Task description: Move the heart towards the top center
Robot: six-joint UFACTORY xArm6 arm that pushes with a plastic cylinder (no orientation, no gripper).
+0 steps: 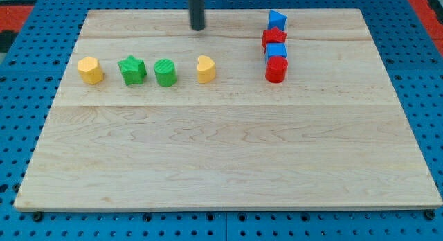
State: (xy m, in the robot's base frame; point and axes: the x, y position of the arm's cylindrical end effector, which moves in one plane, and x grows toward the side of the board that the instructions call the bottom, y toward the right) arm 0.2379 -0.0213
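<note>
A yellow heart block [205, 69] lies on the wooden board [221, 151], a little left of centre in the upper half. My tip [198, 28] is the lower end of a dark rod near the view's top centre. It stands above the heart and slightly to its left, clearly apart from it.
Left of the heart sit a green round block [165, 72], a green star [132, 69] and a yellow block [90, 70] in a row. At the upper right stands a column: blue block [277, 20], red block [273, 38], blue block [275, 51], red cylinder [276, 70].
</note>
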